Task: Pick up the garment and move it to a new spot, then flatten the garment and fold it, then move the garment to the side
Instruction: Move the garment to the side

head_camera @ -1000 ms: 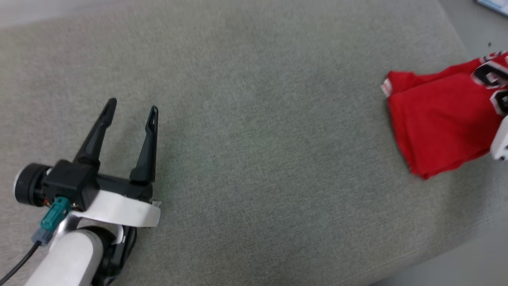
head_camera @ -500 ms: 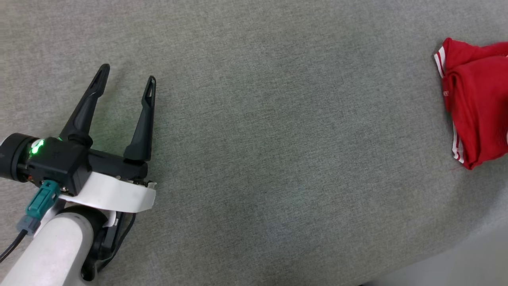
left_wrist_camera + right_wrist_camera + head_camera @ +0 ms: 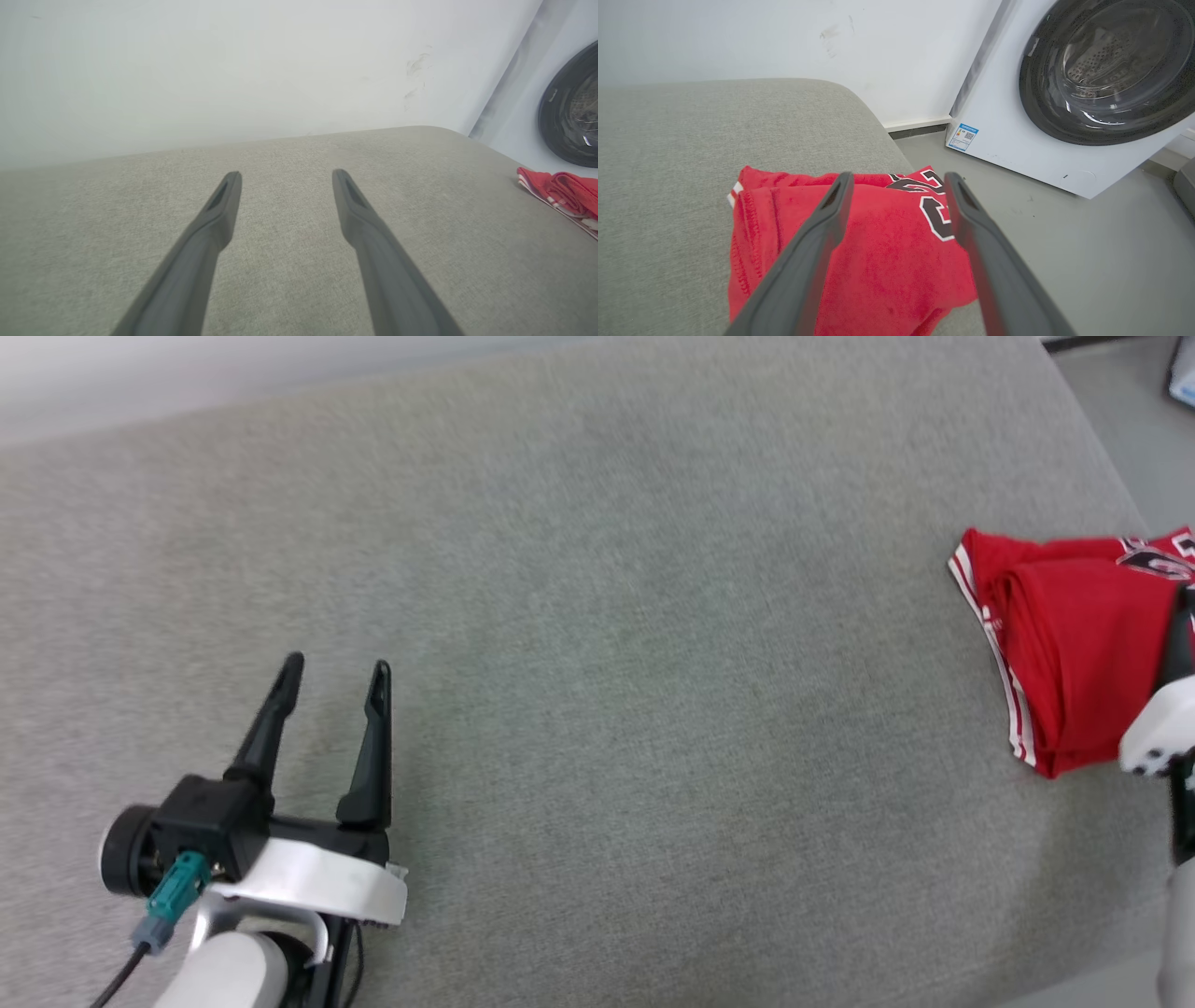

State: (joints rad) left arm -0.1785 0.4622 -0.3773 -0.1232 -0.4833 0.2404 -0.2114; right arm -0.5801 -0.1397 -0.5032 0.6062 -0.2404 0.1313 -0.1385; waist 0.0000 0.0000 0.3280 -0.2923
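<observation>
Both pairs apart: right fingers [image 3: 808,261] over the garment [image 3: 887,261], left fingers [image 3: 205,242] far away.

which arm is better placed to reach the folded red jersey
Right, likely: the right pincer is open at the garment; the left pincer is open far away across the cushion.

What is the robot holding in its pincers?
Nothing. The left pincer is open over the cushion; the right pincer is open over the red jersey.

Grey cushion [image 3: 597,616], white washing machine [image 3: 1087,93]
</observation>
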